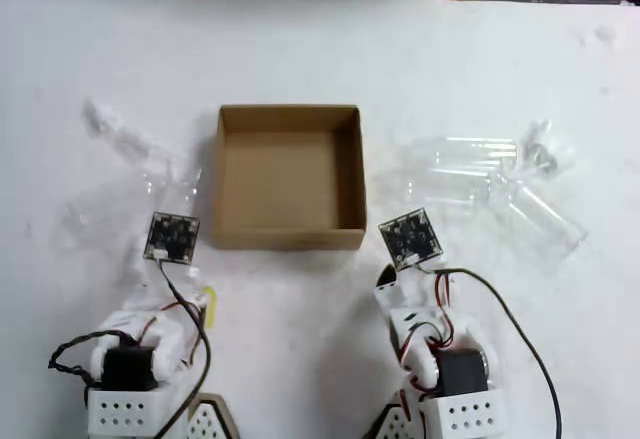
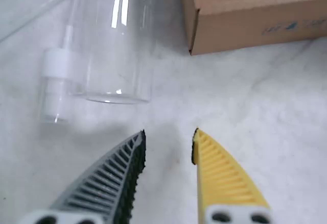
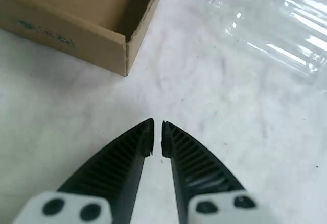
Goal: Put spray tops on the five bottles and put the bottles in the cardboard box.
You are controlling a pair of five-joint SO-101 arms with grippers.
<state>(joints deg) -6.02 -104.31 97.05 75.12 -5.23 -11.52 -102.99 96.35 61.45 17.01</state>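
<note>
An open cardboard box point(image 1: 290, 174) sits mid-table with nothing inside. Several clear bottles point(image 1: 495, 181) lie in a heap to its right. Left of the box lie clear pieces and spray tops point(image 1: 130, 149). In the left wrist view my left gripper point(image 2: 169, 137) is open over bare table, one finger grey and one yellow. Just ahead of it are a clear bottle point(image 2: 117, 40) and a white spray top point(image 2: 53, 76). My right gripper point(image 3: 157, 132) is shut on nothing, short of the box corner point(image 3: 125, 43), with bottles point(image 3: 276, 20) off to one side.
Both arm bases stand at the near table edge, the left point(image 1: 130, 379) and the right point(image 1: 450, 379), with cables trailing beside them. White tabletop point(image 1: 300, 299) lies between the arms and in front of the box.
</note>
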